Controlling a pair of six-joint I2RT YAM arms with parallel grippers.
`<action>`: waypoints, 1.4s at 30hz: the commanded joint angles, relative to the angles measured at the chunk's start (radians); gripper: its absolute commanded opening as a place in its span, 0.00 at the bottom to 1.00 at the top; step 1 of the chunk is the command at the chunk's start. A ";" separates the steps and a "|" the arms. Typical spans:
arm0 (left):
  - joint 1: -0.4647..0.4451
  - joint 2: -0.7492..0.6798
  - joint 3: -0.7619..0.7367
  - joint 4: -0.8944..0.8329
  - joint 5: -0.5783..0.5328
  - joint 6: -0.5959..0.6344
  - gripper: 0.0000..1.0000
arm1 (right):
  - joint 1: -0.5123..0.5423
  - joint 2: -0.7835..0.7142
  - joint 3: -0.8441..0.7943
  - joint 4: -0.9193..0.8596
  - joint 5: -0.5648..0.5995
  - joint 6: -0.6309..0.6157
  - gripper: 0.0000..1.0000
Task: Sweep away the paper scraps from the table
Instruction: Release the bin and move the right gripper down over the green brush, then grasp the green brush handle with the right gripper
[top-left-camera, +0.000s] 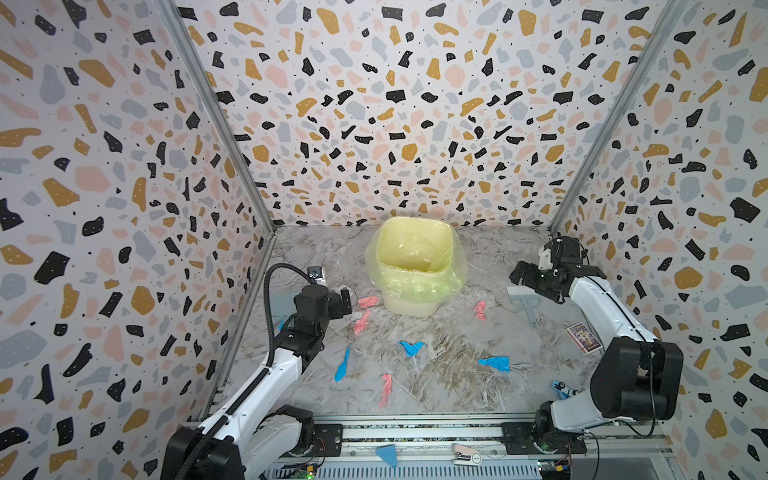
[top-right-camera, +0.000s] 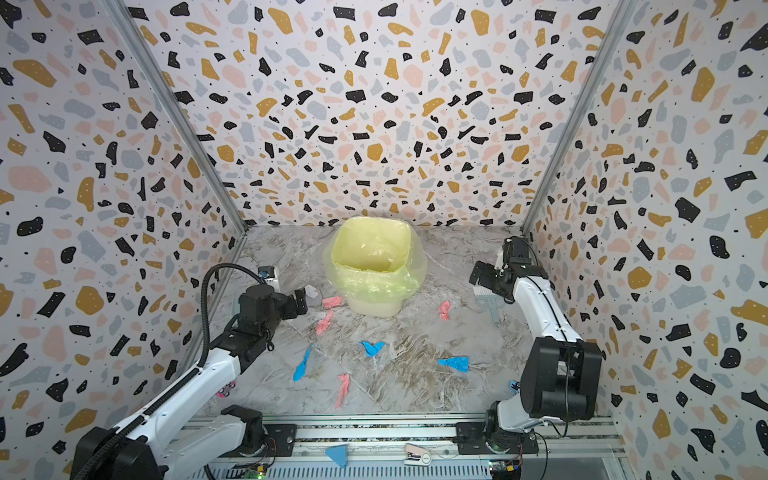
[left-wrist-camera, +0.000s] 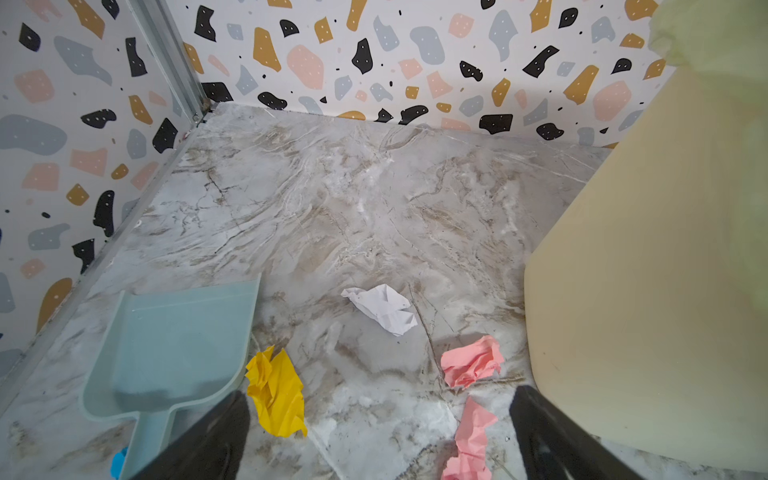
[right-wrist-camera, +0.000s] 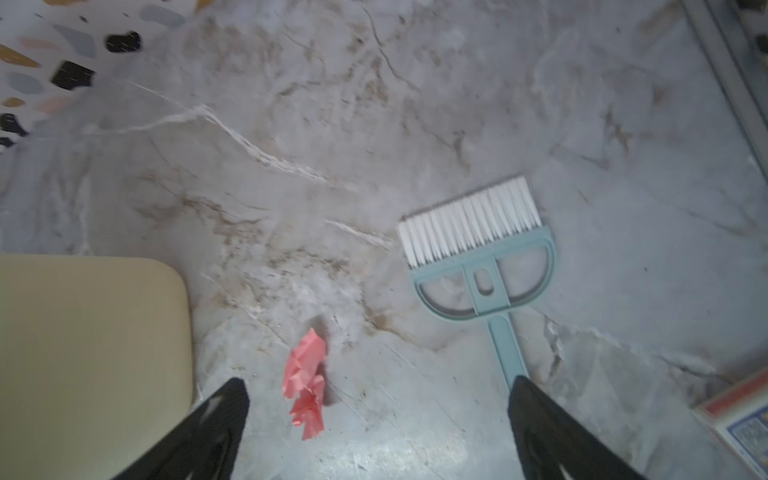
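Observation:
Pink (top-left-camera: 361, 322) and blue (top-left-camera: 411, 347) paper scraps lie scattered over the marble table (top-left-camera: 440, 386) in both top views. My left gripper (top-left-camera: 345, 300) hovers open at the back left. In the left wrist view its open jaws (left-wrist-camera: 380, 392) frame a yellow scrap (left-wrist-camera: 276, 392), a white scrap (left-wrist-camera: 382, 307) and two pink scraps (left-wrist-camera: 471, 365). My right gripper (top-left-camera: 524, 277) hangs open at the back right above a teal brush (right-wrist-camera: 482, 249). A pink scrap (right-wrist-camera: 305, 386) lies between its fingers (right-wrist-camera: 224, 411) on the table below, untouched.
A cream bin (top-left-camera: 415, 266) with a yellow-green liner stands at the back middle. A teal dustpan (left-wrist-camera: 174, 353) lies by the left wall. A printed card box (top-left-camera: 584, 337) and a small blue toy (top-left-camera: 563, 388) sit by the right arm. A stapler (top-left-camera: 465, 456) rests on the front rail.

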 joint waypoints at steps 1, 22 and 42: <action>-0.010 -0.023 -0.019 -0.025 0.038 -0.045 1.00 | -0.035 -0.016 -0.041 -0.028 0.055 0.001 0.99; -0.035 -0.057 -0.030 -0.087 0.060 -0.081 1.00 | -0.106 0.118 -0.238 0.175 -0.014 -0.014 0.88; -0.039 -0.042 -0.029 -0.090 0.059 -0.087 1.00 | -0.006 0.123 -0.209 0.111 0.103 -0.026 0.74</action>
